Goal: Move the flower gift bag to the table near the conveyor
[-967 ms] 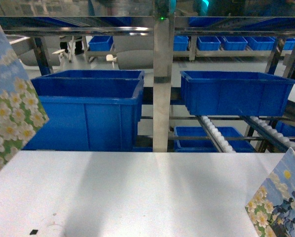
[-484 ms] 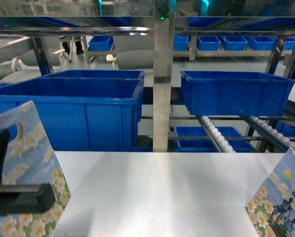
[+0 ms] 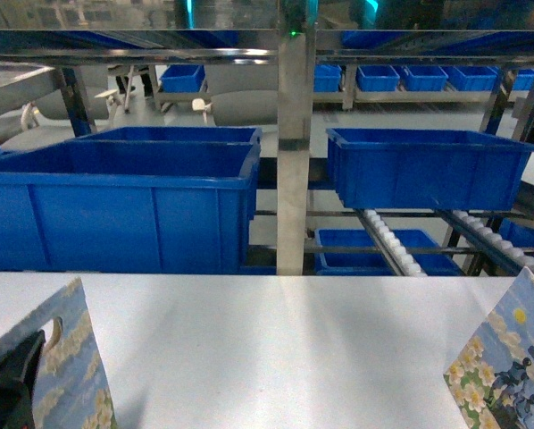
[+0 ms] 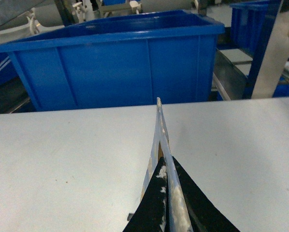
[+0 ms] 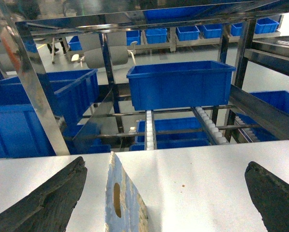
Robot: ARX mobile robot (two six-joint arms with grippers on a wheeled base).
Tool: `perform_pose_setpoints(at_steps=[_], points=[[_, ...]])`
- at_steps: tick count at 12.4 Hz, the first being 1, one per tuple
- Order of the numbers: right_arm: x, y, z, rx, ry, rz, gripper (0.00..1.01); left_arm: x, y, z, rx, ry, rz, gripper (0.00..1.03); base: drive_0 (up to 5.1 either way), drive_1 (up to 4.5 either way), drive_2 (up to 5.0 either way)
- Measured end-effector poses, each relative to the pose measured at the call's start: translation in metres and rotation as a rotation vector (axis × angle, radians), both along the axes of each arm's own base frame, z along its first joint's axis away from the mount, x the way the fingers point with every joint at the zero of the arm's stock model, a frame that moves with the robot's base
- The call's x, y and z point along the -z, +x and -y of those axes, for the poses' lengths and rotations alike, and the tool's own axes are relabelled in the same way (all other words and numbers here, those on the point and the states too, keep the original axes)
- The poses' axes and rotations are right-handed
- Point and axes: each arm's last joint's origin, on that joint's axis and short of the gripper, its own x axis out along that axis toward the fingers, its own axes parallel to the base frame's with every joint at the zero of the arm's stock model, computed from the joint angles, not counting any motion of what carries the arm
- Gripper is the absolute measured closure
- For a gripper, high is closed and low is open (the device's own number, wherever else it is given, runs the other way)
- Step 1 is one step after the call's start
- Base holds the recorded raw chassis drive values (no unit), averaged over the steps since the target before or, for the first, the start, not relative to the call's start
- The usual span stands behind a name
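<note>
1. You have a wide, flat worktop (image 3: pixel 285 349) with a plain matte white top across the lower half of the head view, its far edge running just in front of the steel rack.
2. At your lower left a flower-printed paper gift bag (image 3: pixel 66 371) with a cut-out handle hole is at the worktop; whether its base touches cannot be seen.
3. At the right edge a second flower-printed paper bag (image 3: pixel 504 366) stands on the worktop, well apart from the first.
</note>
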Motion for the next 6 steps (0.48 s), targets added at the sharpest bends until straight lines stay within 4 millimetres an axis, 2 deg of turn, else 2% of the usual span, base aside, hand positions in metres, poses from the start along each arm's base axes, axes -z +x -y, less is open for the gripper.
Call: perform_pose_setpoints(at_steps=[2, 3, 6], points=[[0.0, 0.0, 0.0, 0.0, 0.0, -0.001, 0.03, -0.011, 0.013, -0.008, -0.026, -0.039, 0.05, 1.01, 0.0, 0.0, 0.0], [0.0, 0.0, 0.0, 0.0, 0.0, 0.0, 0.03, -0.009, 0.015, -0.012, -0.028, -0.033, 0.039, 1.01, 0.0, 0.0, 0.0], [0.0, 0.0, 0.0, 0.0, 0.0, -0.001, 0.03, 0.026, 0.002, -0.018, -0.056, 0.066, -0.122, 1.01, 0.0, 0.0, 0.0]])
